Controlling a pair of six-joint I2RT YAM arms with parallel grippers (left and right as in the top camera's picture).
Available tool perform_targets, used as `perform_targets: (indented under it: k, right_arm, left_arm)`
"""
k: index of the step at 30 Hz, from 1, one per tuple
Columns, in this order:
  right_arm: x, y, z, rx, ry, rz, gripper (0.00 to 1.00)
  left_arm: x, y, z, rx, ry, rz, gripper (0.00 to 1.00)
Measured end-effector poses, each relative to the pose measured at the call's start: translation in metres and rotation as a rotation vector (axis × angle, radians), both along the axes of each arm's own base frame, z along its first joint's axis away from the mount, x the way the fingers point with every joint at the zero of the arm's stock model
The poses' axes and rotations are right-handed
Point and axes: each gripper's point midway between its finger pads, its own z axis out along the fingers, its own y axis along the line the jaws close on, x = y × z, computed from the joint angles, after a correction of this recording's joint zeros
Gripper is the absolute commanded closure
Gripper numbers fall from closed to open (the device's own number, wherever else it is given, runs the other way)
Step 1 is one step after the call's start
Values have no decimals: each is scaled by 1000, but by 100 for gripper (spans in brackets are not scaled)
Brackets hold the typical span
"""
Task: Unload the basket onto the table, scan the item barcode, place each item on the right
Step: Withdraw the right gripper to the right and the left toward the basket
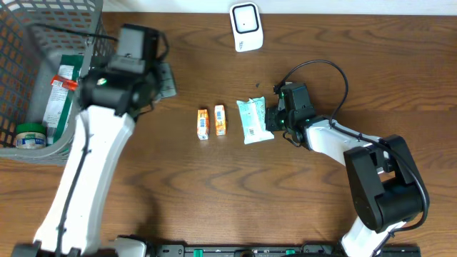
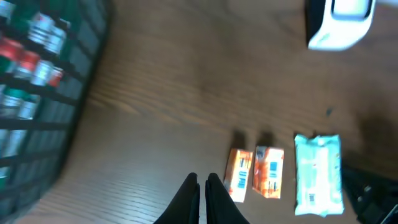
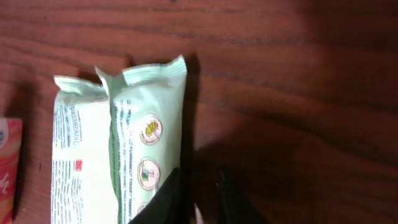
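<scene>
The green pack (image 1: 254, 120) lies flat on the table (image 1: 357, 50), about in the middle, with its long side running from near to far. Just left of it two small orange boxes (image 1: 211, 121) lie side by side, close to each other, and a little apart from the pack. The white scanner (image 1: 245, 26) stands at the far edge, well apart from the pack and slightly to its left. The right gripper (image 3: 198, 196) is low at the right edge of the pack. Its fingers stand only a little apart, and one finger (image 3: 173, 202) covers the edge of the pack. I cannot tell if they pinch the pack or only touch it. The left gripper (image 2: 203, 190) hangs above bare wood, left of the boxes and far from them. Its two fingers are pressed together and there is nothing between them. At the left side of the table stands a wire basket (image 1: 43, 43) with some packets and a small round container inside.
</scene>
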Motion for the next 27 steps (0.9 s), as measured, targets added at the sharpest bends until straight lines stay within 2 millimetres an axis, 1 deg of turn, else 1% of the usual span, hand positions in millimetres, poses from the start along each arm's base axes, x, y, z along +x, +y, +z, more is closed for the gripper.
perform_targets:
  k: [4, 5, 8, 11, 13, 14, 15, 16, 17, 19, 20, 21, 22, 24, 27]
  right_arm:
    - [-12, -1, 2, -1, 49, 5, 80]
    - [-15, -2, 2, -3, 60, 5, 78]
    - [-24, -5, 5, -11, 87, 6, 75]
    - [-32, -14, 16, -14, 108, -2, 72]
    - [-35, -24, 28, -12, 114, -22, 67]
    - [-37, -31, 34, -13, 118, -36, 62]
    - [-38, -38, 41, -13, 120, -53, 58]
    - [-39, -50, 50, -17, 119, -71, 49]
    - [-39, -54, 53, -18, 117, -80, 42]
    - [-41, -67, 62, -24, 117, -98, 23]
    - [-43, -73, 66, -28, 117, -104, 15]
    - [-44, -78, 68, -34, 118, -112, 6]
    - [-45, -84, 69, -34, 121, -125, 1]
    - [-46, -92, 70, -46, 122, -124, 1]
    - [-51, -104, 66, -61, 151, -136, 1]
  left_arm:
    - [-8, 19, 24, -12, -67, 47, 91]
    - [-10, 24, 28, -14, -80, 60, 89]
    - [-13, 39, 37, -16, -107, 101, 88]
    - [-15, 56, 46, -14, -121, 149, 84]
    - [-16, 69, 57, -15, -136, 186, 83]
    - [-17, 78, 66, -15, -151, 212, 83]
    - [-17, 87, 76, -16, -172, 239, 77]
    - [-18, 97, 87, -14, -196, 266, 72]
    - [-18, 106, 98, -16, -223, 293, 70]
    - [-20, 127, 119, -16, -272, 357, 66]
    - [-20, 138, 129, -14, -298, 391, 63]
    - [-20, 149, 136, -16, -321, 426, 57]
    - [-19, 161, 141, -14, -342, 460, 54]
    - [-16, 180, 143, -16, -363, 520, 49]
    - [-2, 211, 134, -35, -375, 612, 43]
